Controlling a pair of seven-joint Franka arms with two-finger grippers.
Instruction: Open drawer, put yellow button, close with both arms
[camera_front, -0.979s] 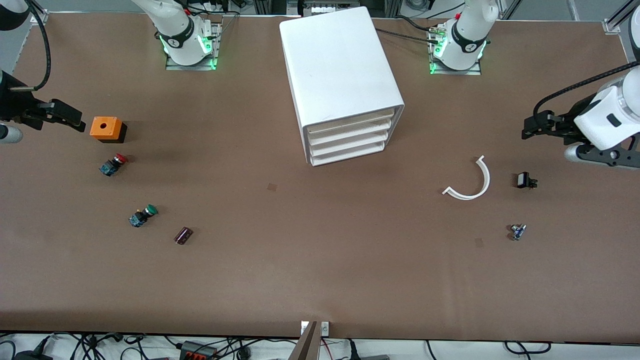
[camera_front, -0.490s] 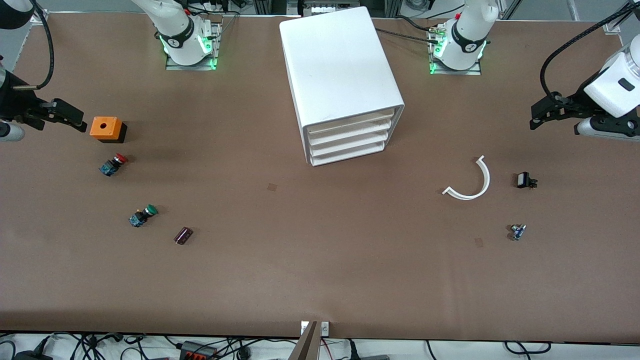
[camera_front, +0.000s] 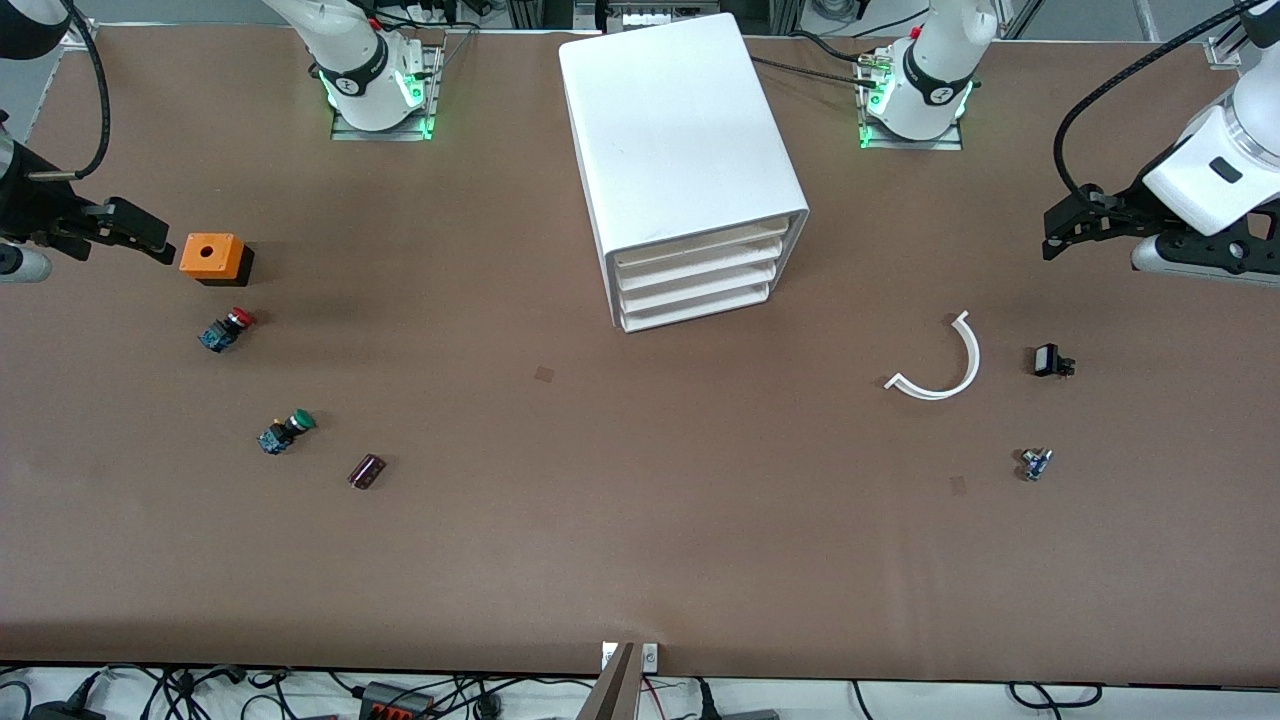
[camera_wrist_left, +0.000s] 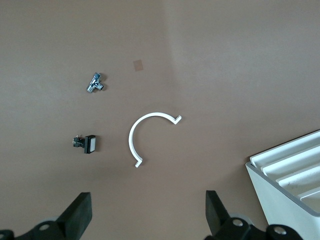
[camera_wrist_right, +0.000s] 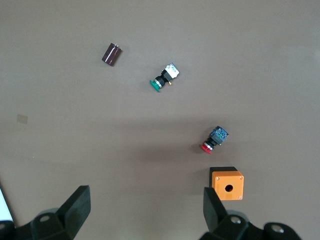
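Observation:
The white cabinet (camera_front: 670, 130) stands mid-table near the arms' bases. Its uppermost drawer (camera_front: 710, 245) sits flush with the three below, shut. The yellow button shows in no view. My left gripper (camera_front: 1062, 228) hangs open and empty over the table at the left arm's end; in the left wrist view (camera_wrist_left: 148, 220) its jaws are wide apart, with a corner of the cabinet (camera_wrist_left: 280, 195) in sight. My right gripper (camera_front: 140, 235) hangs open and empty at the right arm's end, beside an orange box (camera_front: 211, 257); in its wrist view (camera_wrist_right: 147, 215) the jaws are wide apart.
Near the right gripper lie a red-capped button (camera_front: 226, 329), a green-capped button (camera_front: 285, 431) and a dark cylinder (camera_front: 366, 471). Toward the left arm's end lie a white curved strip (camera_front: 945, 365), a small black switch (camera_front: 1049, 361) and a small metal part (camera_front: 1036, 463).
The left arm has lifted and swung toward the bases, then a little toward the cabinet. The right gripper has stayed in place. Nothing on the table has moved.

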